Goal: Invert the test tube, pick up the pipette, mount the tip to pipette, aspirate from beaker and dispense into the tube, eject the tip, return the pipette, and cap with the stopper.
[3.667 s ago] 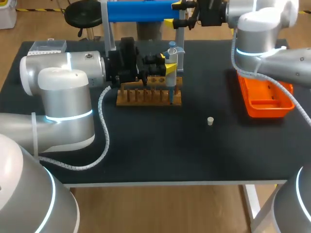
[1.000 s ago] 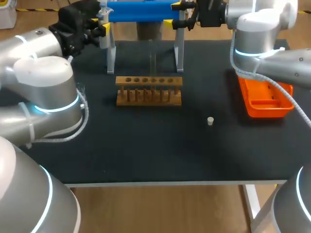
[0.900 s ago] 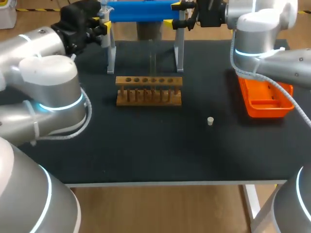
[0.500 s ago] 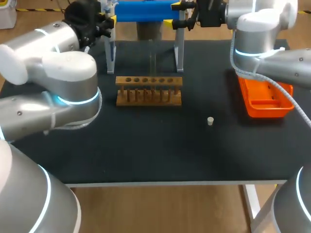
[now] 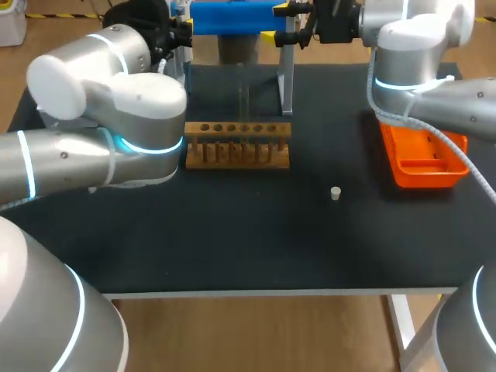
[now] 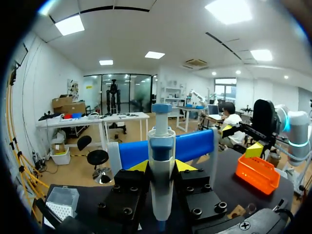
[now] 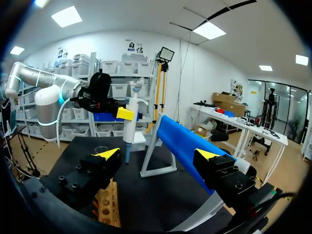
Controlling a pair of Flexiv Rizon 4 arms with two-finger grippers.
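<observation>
Pipette (image 6: 161, 146) upright, clamped in left claw (image 6: 162, 166); blue bar (image 6: 195, 145) ahead.

Pipette (image 6: 161, 170) lower end cropped, left wrist

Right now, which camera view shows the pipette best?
The left wrist view: the pipette stands upright and close between the left gripper's yellow tips, its length in plain sight. The right wrist view shows it smaller, from the side. In the head view the left arm hides part of it.
</observation>
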